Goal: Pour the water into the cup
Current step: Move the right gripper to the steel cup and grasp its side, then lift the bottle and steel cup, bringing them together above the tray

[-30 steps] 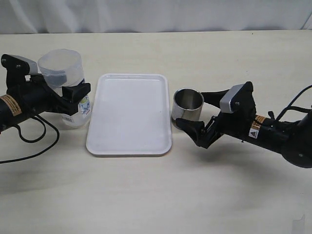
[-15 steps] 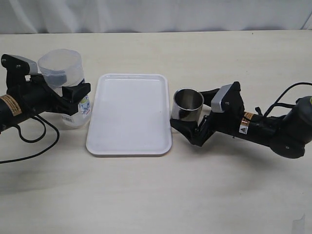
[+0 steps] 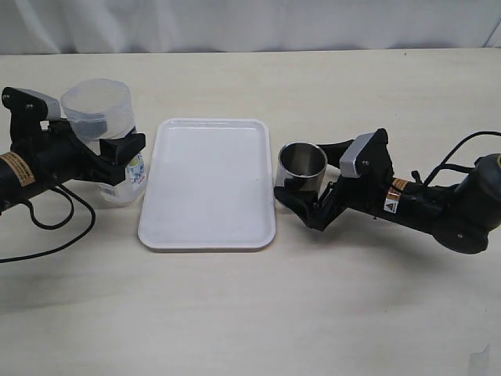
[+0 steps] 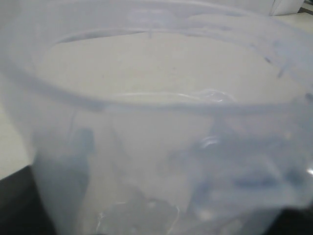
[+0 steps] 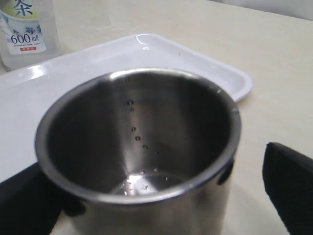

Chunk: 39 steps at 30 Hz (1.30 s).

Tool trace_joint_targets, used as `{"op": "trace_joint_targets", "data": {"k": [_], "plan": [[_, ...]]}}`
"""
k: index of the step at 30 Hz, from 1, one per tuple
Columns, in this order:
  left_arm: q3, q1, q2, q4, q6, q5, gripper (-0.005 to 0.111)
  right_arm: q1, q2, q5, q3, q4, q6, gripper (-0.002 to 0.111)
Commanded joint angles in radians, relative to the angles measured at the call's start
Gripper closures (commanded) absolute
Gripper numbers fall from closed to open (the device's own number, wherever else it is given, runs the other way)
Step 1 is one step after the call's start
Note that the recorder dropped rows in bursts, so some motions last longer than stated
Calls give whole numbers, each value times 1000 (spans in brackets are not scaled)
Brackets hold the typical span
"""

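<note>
The steel cup point(image 3: 301, 161) stands on the table just right of the white tray point(image 3: 207, 223). My right gripper point(image 3: 304, 177) is open, one finger on each side of the cup. In the right wrist view the cup point(image 5: 142, 147) has droplets on its inner wall, and one black finger point(image 5: 288, 188) stands apart from it. At the far left my left gripper point(image 3: 110, 141) is shut on the translucent plastic container point(image 3: 97, 106), which stands upright on the table. That container point(image 4: 156, 122) fills the left wrist view. Faint glints low inside it may be the water point(image 4: 139, 213).
The tray lies flat between the two arms, and its corner point(image 5: 230, 78) is just behind the cup. The container's label point(image 5: 27, 29) shows beyond the tray. A black cable point(image 3: 55, 223) loops on the table by the left arm. Open tabletop lies in front.
My right gripper has slid left, so that its open fingers now flank the cup. The left arm and the container have not moved.
</note>
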Motion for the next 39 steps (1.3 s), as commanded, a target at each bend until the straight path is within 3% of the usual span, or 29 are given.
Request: {"op": "trace_joint_targets", "data": {"k": [1, 27, 31, 36, 39], "plan": [[0, -6, 4, 14, -14, 17, 107, 1, -1, -15, -3, -2, 18, -1], [0, -6, 4, 14, -14, 17, 107, 1, -1, -15, -16, -37, 56, 1], [0, -6, 4, 14, -14, 17, 107, 1, -1, -15, -16, -37, 56, 18], [0, -6, 4, 14, -14, 17, 107, 1, -1, -15, -17, -28, 54, 51], [0, -6, 4, 14, -14, 17, 107, 1, -1, -15, -17, -1, 54, 64]]}}
